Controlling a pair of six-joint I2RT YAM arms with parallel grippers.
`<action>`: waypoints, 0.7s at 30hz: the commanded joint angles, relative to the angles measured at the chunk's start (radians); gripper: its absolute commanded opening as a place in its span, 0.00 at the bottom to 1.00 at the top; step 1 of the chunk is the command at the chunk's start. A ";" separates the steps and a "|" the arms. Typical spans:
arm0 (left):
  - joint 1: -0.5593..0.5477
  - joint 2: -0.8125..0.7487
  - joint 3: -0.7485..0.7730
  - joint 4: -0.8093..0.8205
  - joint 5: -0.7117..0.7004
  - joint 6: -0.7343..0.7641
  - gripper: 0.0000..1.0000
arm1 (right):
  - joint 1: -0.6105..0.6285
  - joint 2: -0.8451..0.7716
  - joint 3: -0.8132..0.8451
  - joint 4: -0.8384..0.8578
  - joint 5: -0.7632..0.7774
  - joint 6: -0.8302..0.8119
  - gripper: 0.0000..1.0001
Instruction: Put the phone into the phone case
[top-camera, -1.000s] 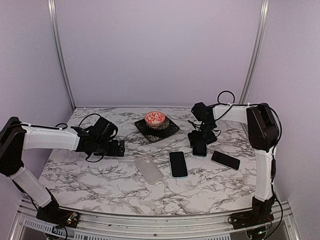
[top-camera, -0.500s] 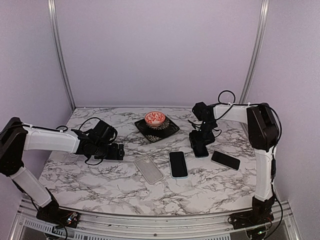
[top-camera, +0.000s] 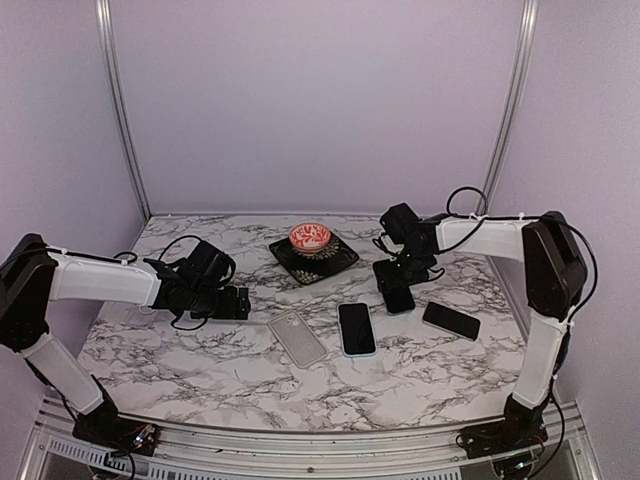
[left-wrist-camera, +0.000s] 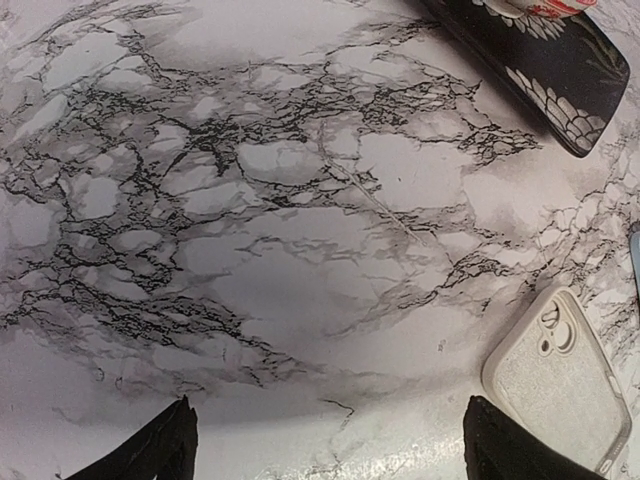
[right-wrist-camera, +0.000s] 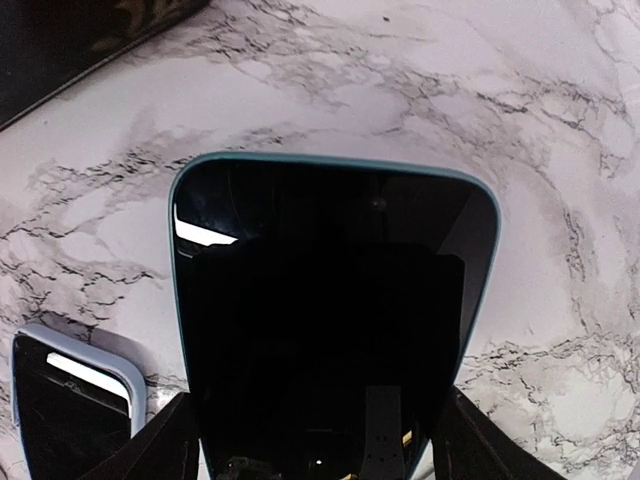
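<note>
The phone case (top-camera: 297, 337), pale and translucent, lay flat on the marble worktop (top-camera: 200, 370) near its middle, with nothing in it. In the left wrist view the phone case (left-wrist-camera: 560, 385) showed its camera cut-out at the end farther from that camera.

The teal-edged phone (top-camera: 398, 297) sat to the right of the case and farther back, at the tip of the right arm (top-camera: 480, 238). In the right wrist view the teal-edged phone (right-wrist-camera: 330, 320) filled most of the picture, screen dark, and the right fingers (right-wrist-camera: 150, 450) stood one at each long side of it, clamped on its near end. Whether its far end touched the worktop I could not tell.

A second phone (top-camera: 356, 328) with a pale blue rim lay flat just to the right of the case, apart from it; a corner of it showed beside the held one (right-wrist-camera: 70, 400). A black phone (top-camera: 450, 320) lay farther right.

The left fingers (left-wrist-camera: 150, 455) were spread wide apart over bare marble, holding nothing, to the left of the case at the end of the left arm (top-camera: 100, 280).

Behind the case a black dish (top-camera: 335, 262) carried a red-and-white bowl (top-camera: 310, 236).
</note>
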 joint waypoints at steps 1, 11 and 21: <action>-0.004 0.012 0.016 0.019 -0.004 -0.034 0.93 | 0.058 -0.101 -0.029 0.185 0.038 -0.006 0.46; -0.005 -0.068 -0.071 0.025 -0.042 -0.065 0.93 | 0.410 -0.143 -0.087 0.411 -0.011 0.025 0.43; -0.003 -0.104 -0.097 0.021 -0.076 -0.034 0.94 | 0.555 -0.012 -0.010 0.382 -0.054 0.082 0.42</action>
